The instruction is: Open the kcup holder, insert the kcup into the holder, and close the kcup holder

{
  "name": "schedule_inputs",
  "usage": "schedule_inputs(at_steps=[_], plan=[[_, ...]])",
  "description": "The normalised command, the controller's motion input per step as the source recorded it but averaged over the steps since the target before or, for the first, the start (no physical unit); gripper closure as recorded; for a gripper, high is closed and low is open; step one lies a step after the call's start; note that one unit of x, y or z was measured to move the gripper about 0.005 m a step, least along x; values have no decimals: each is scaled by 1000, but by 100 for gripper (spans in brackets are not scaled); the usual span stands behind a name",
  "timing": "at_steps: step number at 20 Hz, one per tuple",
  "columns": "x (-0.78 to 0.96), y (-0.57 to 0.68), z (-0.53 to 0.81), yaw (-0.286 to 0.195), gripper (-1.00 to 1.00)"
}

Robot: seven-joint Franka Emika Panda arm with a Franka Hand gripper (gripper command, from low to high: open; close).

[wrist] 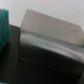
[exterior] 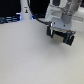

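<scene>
Two views is all you get here, and both are pretty blurry. In the exterior view your arm (exterior: 64,15) comes in from the upper right of the frame, and the gripper (exterior: 59,34) hangs just right of center, dark parts below a white wrist. You can't tell if the fingers are open or closed, it's all smeared.

Most of that frame is the bench (exterior: 30,60), a plain pale surface filling everything from the middle down. Along the top edge the room goes dark, with a tall white bottle-like object (exterior: 25,10) standing in the upper left and a small blue glow near it.

The wrist view is close up: the kcup holder (wrist: 47,47) fills the middle, a dark boxy block with a shiny grey top face catching the light. A teal thing (wrist: 5,27) sits at the picture's edge beside it. You won't spot the kcup in either view.
</scene>
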Motion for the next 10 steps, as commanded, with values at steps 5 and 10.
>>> schedule_inputs(at_steps=[5,10], plan=[[-465,252,-60,165,-100],[-485,263,-41,177,-100]])
